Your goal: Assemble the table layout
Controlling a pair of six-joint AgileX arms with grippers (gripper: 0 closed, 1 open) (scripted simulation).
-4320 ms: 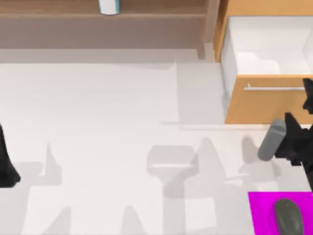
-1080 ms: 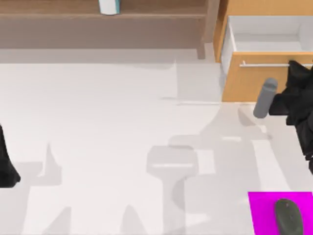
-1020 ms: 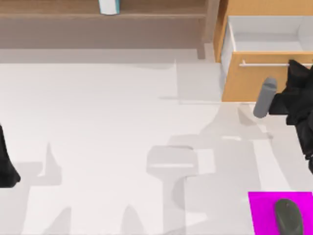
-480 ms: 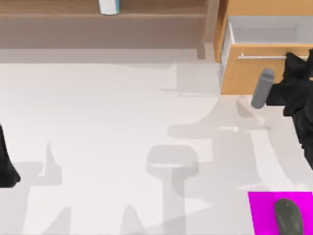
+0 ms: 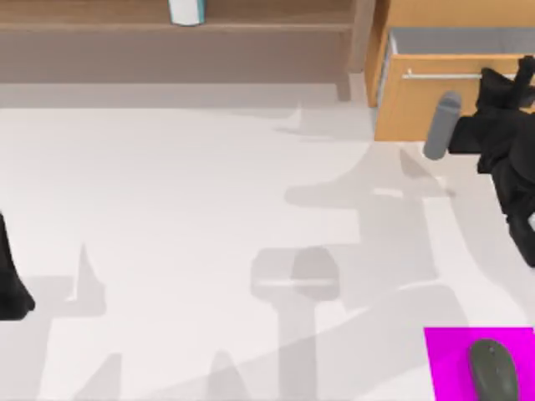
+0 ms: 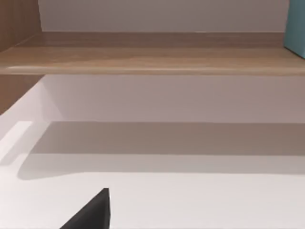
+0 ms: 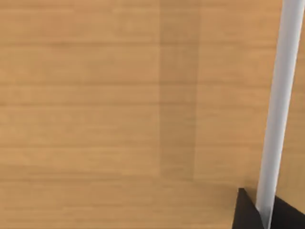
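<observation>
The white table (image 5: 167, 209) spreads across the top view. At its back right stands the orange-wood drawer unit, its drawer front (image 5: 422, 104) pushed nearly in, with a thin strip of white inside (image 5: 451, 39) showing behind the metal handle (image 5: 443, 76). My right gripper (image 5: 504, 90) is pressed up against that front, just right of the handle's middle. The right wrist view looks straight at the wooden drawer front (image 7: 119, 95) from very close, with the pale handle (image 7: 279, 105) running across it. My left gripper (image 5: 8, 284) is parked at the table's left edge.
A magenta mat (image 5: 451, 359) with a grey mouse (image 5: 493, 369) lies at the front right corner. A brown shelf (image 5: 251, 25) runs along the back, carrying a white and teal box (image 5: 185, 12). The left wrist view faces this shelf (image 6: 152, 52) across bare tabletop (image 6: 190, 200).
The drawer has slid back into its unit, leaving much less white inside showing. My right arm has moved toward the back with it. The left arm has stayed still.
</observation>
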